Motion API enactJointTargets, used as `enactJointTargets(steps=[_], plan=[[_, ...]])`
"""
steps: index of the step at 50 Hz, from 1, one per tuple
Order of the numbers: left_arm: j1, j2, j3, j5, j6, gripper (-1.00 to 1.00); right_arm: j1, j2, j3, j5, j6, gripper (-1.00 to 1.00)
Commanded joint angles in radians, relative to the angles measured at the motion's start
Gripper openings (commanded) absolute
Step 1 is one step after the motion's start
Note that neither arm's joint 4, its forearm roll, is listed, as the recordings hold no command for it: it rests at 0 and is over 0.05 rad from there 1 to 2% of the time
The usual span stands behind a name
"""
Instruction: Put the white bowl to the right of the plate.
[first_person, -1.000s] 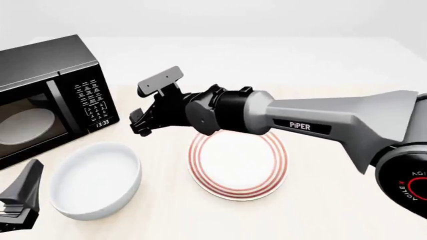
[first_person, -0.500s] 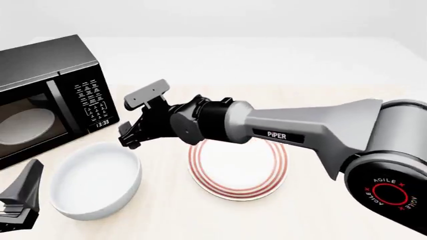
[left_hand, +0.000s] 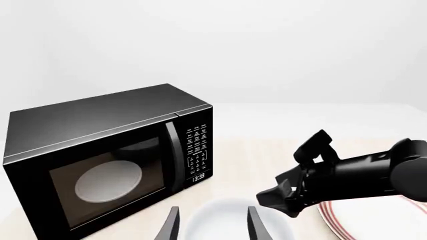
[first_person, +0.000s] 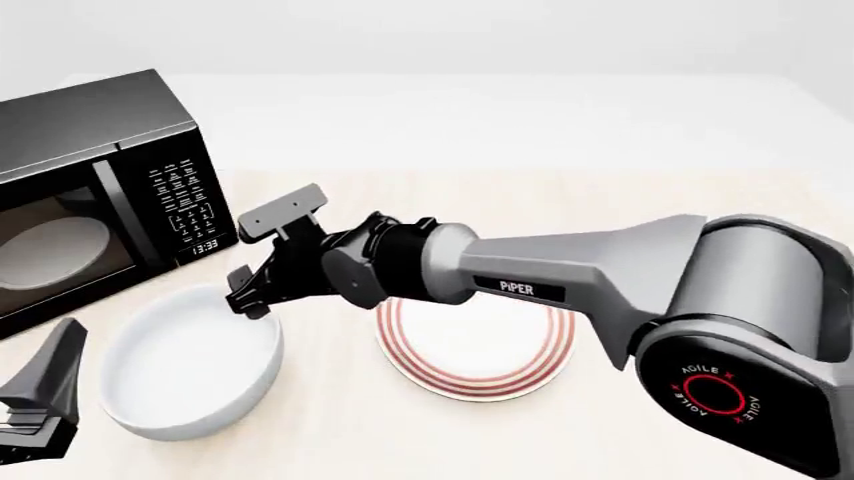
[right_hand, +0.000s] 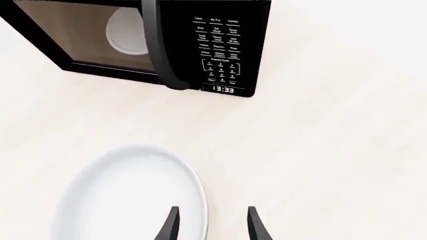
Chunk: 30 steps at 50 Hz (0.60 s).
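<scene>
The white bowl (first_person: 187, 362) sits at the front left of the table, left of the red-ringed plate (first_person: 474, 350). My right gripper (first_person: 251, 298) reaches over the plate's left side to the bowl's far right rim. In the right wrist view it (right_hand: 212, 227) is open, with one finger over the bowl (right_hand: 127, 195) and the other outside its rim. My left gripper (first_person: 38, 415) rests low at the front left, just left of the bowl. In the left wrist view it (left_hand: 212, 227) is open and empty, with the bowl (left_hand: 227, 220) showing between its fingers.
A black microwave (first_person: 94, 190) with its door shut stands at the back left, close behind the bowl; a white disc shows through its window (first_person: 47, 250). The right arm's body (first_person: 601, 275) spans the table above the plate.
My right gripper has moved left and down, from above the plate's far left edge to the bowl's far right rim. The bowl, plate and left gripper have not moved.
</scene>
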<state>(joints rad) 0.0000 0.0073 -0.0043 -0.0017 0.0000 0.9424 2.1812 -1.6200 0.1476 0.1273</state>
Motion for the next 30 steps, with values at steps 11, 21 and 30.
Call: enactJointTargets(steps=[11, 21, 30], plan=[[0.0, 0.0, 0.0, 0.0, 0.0, 1.0, 0.018, 0.075, -0.005, -0.03, 0.068, 1.0], [0.0, 0.0, 0.0, 0.0, 0.0, 1.0, 0.009, 0.077, 0.008, -0.041, 0.072, 1.0], [0.0, 0.0, 0.0, 0.0, 0.0, 1.0, 0.008, 0.081, 0.011, -0.053, 0.083, 1.0]])
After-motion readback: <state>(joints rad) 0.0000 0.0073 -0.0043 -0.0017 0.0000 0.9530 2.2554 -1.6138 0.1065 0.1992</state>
